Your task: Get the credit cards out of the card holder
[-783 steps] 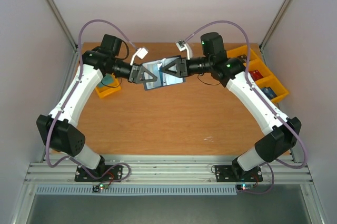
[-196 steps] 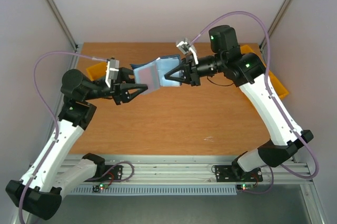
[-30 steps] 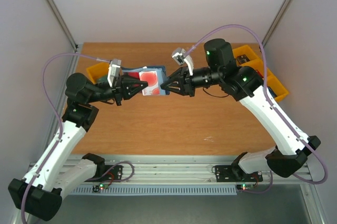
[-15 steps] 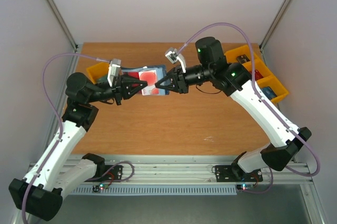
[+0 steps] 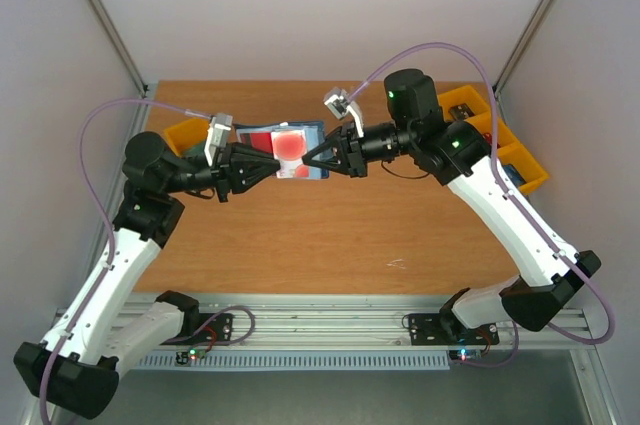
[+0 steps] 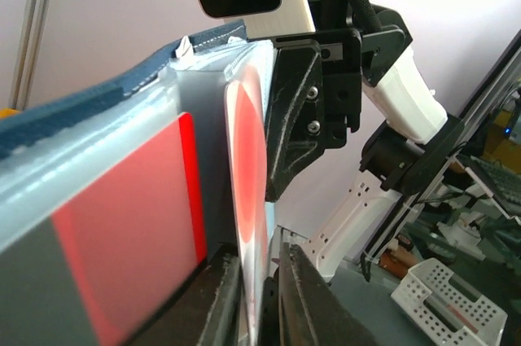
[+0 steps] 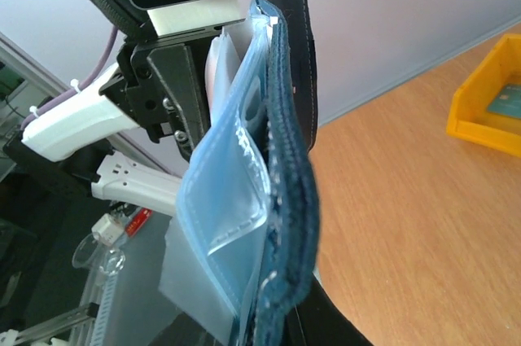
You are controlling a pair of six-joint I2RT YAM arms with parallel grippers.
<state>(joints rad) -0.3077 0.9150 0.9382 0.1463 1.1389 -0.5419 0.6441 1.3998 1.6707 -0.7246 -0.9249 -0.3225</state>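
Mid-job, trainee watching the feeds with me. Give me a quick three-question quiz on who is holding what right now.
1. True or false: the card holder lies flat on the table.
2. What does the left gripper pinch? A) the card holder's navy cover B) the white card with the red patch C) nothing, it is open
3. Fill in: the right gripper is shut on the ____.
Key: 1 false, it is held upright off the table between both grippers. 2 B. 3 card holder.
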